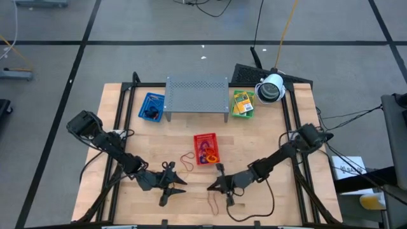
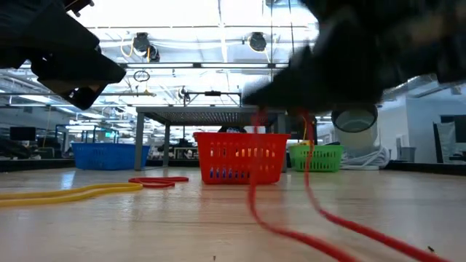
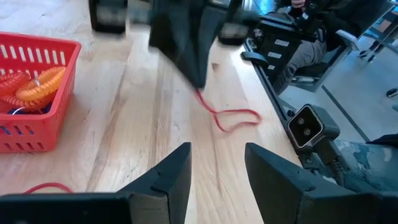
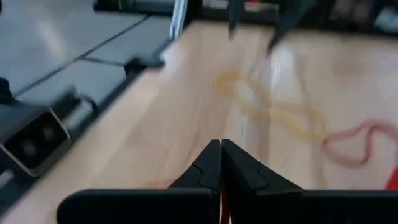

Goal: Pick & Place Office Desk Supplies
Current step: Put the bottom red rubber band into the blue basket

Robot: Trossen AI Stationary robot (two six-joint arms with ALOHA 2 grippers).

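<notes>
Right gripper point(image 3: 186, 43): jaws clenched on a red rubber band point(image 3: 233, 118), lifting one end while the rest trails on the worktop point(image 1: 273, 140), probably headed for the red basket point(image 1: 205, 148) just beyond.
Left gripper point(image 1: 166, 186): jaws released, empty, hovering beside a yellow band point(image 4: 273, 102).

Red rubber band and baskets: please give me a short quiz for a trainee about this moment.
1. True or false: the right gripper has its fingers shut on a red rubber band.
2. Which colour is the mesh basket nearest to both grippers? A) blue B) red C) green
3. Fill in the missing word: the fingers of the left gripper are ____, with nothing between them.

Key: 1 true. 2 B, the red basket. 3 open.
</notes>
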